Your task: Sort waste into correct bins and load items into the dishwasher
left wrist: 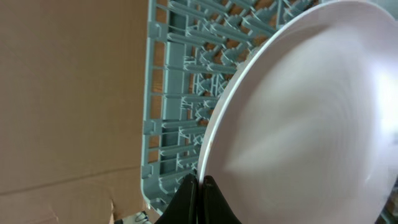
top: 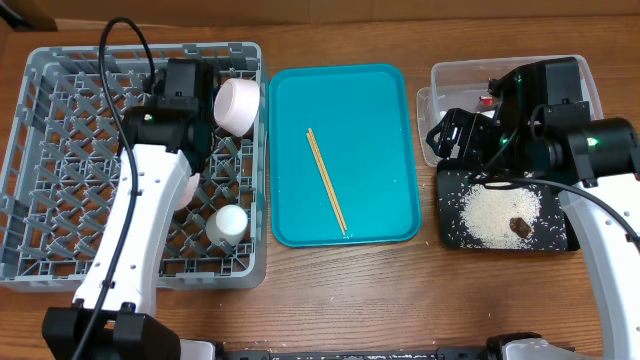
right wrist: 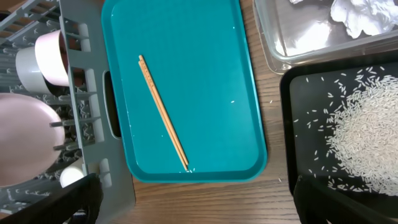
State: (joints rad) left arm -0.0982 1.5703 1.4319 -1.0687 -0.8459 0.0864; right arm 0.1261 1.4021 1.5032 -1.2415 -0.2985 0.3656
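My left gripper point(left wrist: 200, 183) is shut on the rim of the round pink plate point(left wrist: 311, 112), which stands on edge over the grey dish rack point(top: 40, 150). In the overhead view my arm hides most of that plate point(top: 190, 186). A pinkish bowl point(top: 238, 105) and a white cup point(top: 227, 224) sit in the rack. Two wooden chopsticks point(top: 326, 180) lie on the teal tray point(top: 380, 110). My right gripper point(right wrist: 199, 202) hangs open and holds nothing, above the seam between the clear tub point(top: 450, 75) and the black tray point(top: 560, 240). Rice point(top: 497, 212) and a brown lump point(top: 519, 224) lie in the black tray.
A crumpled tissue point(right wrist: 364, 15) and a red wrapper point(top: 487, 101) lie in the clear tub. A few stray rice grains sit on the teal tray near the chopsticks' ends. Bare wooden table point(top: 350, 300) runs along the front.
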